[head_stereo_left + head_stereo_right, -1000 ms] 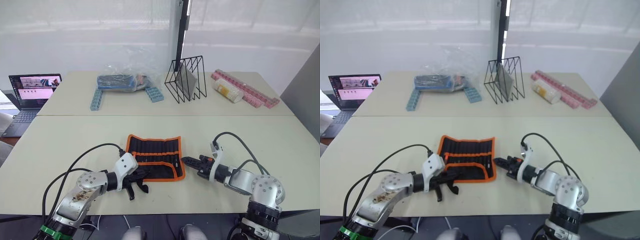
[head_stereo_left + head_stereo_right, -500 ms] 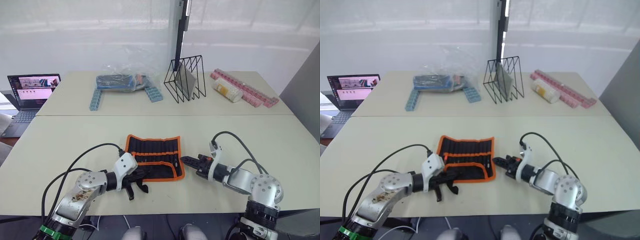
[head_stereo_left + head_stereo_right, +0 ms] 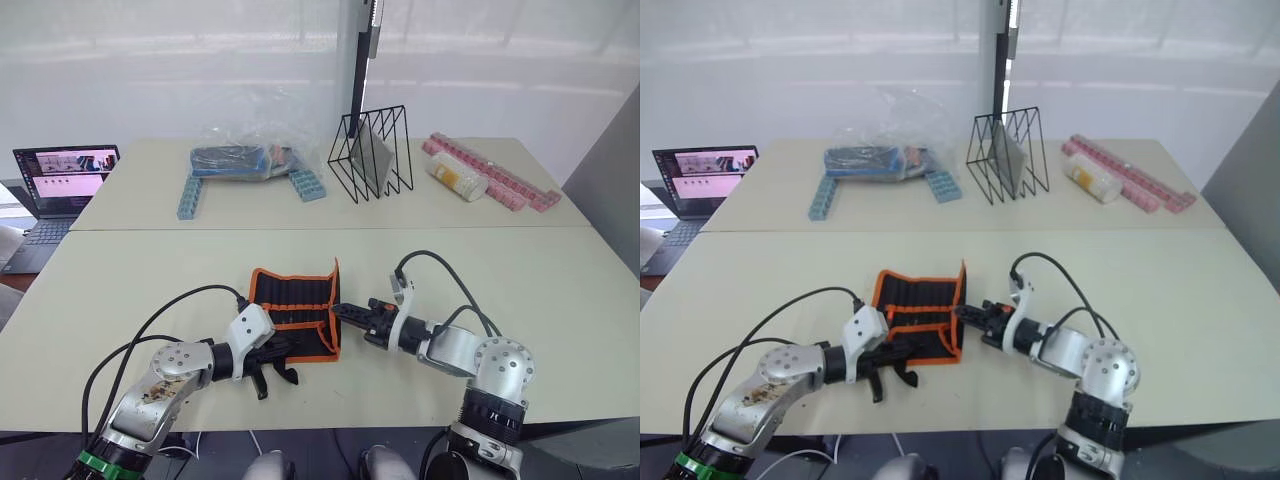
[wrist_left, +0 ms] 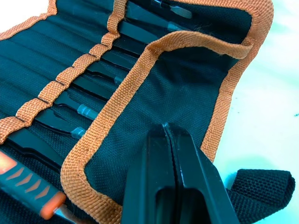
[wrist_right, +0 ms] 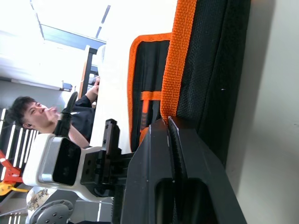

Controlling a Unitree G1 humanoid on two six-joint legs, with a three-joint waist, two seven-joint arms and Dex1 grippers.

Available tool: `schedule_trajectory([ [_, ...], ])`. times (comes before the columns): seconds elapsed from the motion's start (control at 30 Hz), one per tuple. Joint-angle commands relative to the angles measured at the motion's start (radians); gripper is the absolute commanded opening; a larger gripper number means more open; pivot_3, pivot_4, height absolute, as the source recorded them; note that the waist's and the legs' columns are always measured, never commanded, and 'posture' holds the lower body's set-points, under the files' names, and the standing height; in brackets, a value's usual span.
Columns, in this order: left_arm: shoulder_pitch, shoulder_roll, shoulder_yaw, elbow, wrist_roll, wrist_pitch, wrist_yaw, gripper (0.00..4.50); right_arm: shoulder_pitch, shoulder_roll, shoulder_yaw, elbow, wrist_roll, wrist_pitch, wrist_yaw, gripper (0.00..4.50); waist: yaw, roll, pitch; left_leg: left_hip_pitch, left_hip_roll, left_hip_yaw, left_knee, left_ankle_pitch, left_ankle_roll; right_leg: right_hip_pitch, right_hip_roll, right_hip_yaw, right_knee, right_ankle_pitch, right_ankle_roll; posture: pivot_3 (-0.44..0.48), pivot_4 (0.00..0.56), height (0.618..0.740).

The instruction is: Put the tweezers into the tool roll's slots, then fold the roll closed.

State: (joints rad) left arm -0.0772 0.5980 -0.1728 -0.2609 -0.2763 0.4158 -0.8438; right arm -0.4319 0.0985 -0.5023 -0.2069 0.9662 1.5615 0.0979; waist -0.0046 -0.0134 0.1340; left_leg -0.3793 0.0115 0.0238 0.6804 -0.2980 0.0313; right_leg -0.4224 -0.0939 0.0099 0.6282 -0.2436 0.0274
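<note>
Holding the tool roll (image 3: 295,312) from both sides: my left gripper (image 3: 283,347) is shut, pressing down on its near pocket, my right gripper (image 3: 343,313) closed on its raised right edge. Tweezers (image 4: 88,81) sit in the slots (image 4: 70,74). Roll lies mid-tabletop (image 3: 150,270); wire rack (image 3: 374,156) far behind.

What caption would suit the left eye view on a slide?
Right gripper lifts the tool roll's right edge to fold it while the left gripper pins the near edge on the table.
</note>
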Motion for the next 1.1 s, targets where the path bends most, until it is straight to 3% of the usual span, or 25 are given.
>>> schedule_trajectory([
  [0.03,0.019,0.004,-0.023,0.021,0.020,0.031,0.006,0.00,-0.021,0.014,0.022,-0.038,0.029,0.005,-0.006,0.03,0.000,0.000,0.000,0.000,0.000,0.000,0.000,0.000,0.000,0.000,0.000,0.000,0.000,0.000,0.000,0.000,0.150,0.722],
  [0.43,0.027,0.007,-0.017,0.010,0.019,0.037,0.007,0.00,-0.030,0.023,0.239,0.044,-0.062,-0.103,0.017,0.03,-0.007,0.000,0.000,0.000,-0.001,0.000,0.000,0.000,0.000,0.000,0.004,-0.001,0.000,0.000,0.000,0.000,0.150,0.722],
  [0.8,0.041,0.023,-0.001,-0.007,0.014,0.045,0.002,0.00,0.013,-0.125,0.540,0.130,-0.286,-0.314,0.118,0.03,-0.011,-0.002,-0.001,0.002,-0.003,0.001,0.000,0.000,0.000,0.001,0.004,-0.001,0.000,0.000,0.001,0.000,0.150,0.722],
  [1.1,0.061,0.061,0.042,-0.052,-0.010,0.067,-0.003,0.00,0.016,-0.155,0.599,0.170,-0.354,-0.378,0.137,0.03,-0.014,-0.004,-0.003,0.006,-0.001,0.001,0.000,0.000,0.000,0.003,0.002,0.001,0.001,0.000,0.000,0.000,0.150,0.722],
])
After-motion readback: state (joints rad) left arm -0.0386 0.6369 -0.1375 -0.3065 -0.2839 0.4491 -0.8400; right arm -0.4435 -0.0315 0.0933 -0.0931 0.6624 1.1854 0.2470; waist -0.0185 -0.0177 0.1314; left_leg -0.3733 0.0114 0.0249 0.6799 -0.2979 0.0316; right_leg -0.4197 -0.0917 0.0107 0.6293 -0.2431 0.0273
